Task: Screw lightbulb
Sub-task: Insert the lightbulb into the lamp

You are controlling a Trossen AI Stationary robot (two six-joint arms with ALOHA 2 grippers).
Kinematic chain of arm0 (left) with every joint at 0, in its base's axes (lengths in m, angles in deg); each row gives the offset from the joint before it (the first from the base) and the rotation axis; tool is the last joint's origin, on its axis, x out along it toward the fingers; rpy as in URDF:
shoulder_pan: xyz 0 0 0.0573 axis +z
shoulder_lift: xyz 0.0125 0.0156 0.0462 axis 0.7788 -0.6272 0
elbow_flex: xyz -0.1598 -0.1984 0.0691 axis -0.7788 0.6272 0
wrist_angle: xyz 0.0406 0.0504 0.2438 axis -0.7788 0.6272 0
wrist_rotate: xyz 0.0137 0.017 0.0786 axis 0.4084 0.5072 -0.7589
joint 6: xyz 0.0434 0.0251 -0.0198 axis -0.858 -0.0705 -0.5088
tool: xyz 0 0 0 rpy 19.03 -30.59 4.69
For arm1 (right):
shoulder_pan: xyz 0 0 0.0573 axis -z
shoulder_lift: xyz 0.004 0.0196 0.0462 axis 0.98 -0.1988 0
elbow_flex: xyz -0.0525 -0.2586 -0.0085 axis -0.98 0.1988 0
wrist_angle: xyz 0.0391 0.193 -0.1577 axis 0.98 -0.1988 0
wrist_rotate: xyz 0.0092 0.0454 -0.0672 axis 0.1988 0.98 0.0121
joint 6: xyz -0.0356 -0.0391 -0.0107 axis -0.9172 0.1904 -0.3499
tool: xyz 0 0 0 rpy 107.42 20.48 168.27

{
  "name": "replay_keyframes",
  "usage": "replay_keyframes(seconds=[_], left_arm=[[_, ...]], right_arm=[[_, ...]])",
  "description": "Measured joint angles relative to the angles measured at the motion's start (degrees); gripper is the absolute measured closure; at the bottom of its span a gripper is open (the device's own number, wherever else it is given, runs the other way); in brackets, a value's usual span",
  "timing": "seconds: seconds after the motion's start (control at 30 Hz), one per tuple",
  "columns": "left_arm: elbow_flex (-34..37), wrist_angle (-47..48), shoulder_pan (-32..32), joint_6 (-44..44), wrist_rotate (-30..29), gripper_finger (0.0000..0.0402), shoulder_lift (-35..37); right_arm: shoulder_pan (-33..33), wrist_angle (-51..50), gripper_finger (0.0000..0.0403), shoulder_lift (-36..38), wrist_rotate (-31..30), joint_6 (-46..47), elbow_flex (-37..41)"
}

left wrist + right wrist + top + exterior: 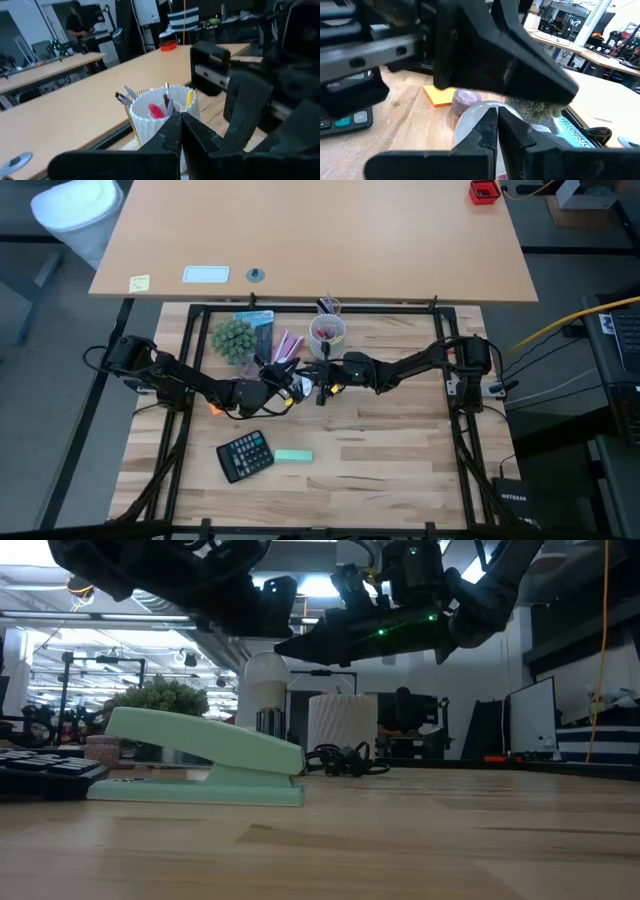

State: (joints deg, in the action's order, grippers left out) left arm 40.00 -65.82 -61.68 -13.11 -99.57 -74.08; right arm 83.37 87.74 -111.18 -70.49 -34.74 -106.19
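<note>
Front table (380, 470): I see open room right of the calculator (245, 455).
Back: cup (327, 333), plant (233, 338) crowd it.

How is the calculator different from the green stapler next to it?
The calculator is dark, wide and flat with rows of keys; the stapler is pale mint green, narrow and smooth. The calculator lies turned at an angle, the stapler straight across. In the low view the stapler stands taller. Both rest on the wooden table.
</note>
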Motion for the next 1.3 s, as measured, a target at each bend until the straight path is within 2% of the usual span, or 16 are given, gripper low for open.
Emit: replay_keyframes(seconds=[0.2,0.4,0.57,0.63,0.83,1.0,1.13,1.3], left_arm=[[0.0,-4.2,-0.8,-6.0,-1.1,0.0400,2.5],[-0.1,-3.3,-6.2,-9.9,-6.1,0.0400,7.6],[-0.1,3.2,-12.3,-9.2,-11.4,0.0400,11.3],[-0.1,9.4,-14.2,-5.2,-11.7,0.0400,12.4],[-0.1,29.5,-16.4,14.2,-11.8,0.0400,13.0],[-0.1,44.5,-15.6,35.1,-7.2,0.0400,13.0],[-0.1,49.3,-14.4,43.4,-3.8,0.0400,13.0],[-0.1,48.6,-12.1,44.6,2.3,0.0400,11.8]], right_arm=[[0.0,-1.3,0.0384,0.6,0.0,0.0,0.1],[0.0,-1.3,0.0384,0.6,0.0,0.0,0.1],[0.0,-1.1,0.0384,0.5,0.0,0.0,0.1],[0.0,-1.1,0.0384,0.5,0.0,0.0,0.1],[0.0,-1.1,0.0384,0.5,-0.1,0.0,0.1],[0.0,-1.3,0.0384,0.5,-0.1,1.2,0.1],[0.0,-1.3,0.0384,0.5,-0.1,1.3,0.2],[0.0,-1.3,0.0384,0.5,-3.4,1.4,0.2]])
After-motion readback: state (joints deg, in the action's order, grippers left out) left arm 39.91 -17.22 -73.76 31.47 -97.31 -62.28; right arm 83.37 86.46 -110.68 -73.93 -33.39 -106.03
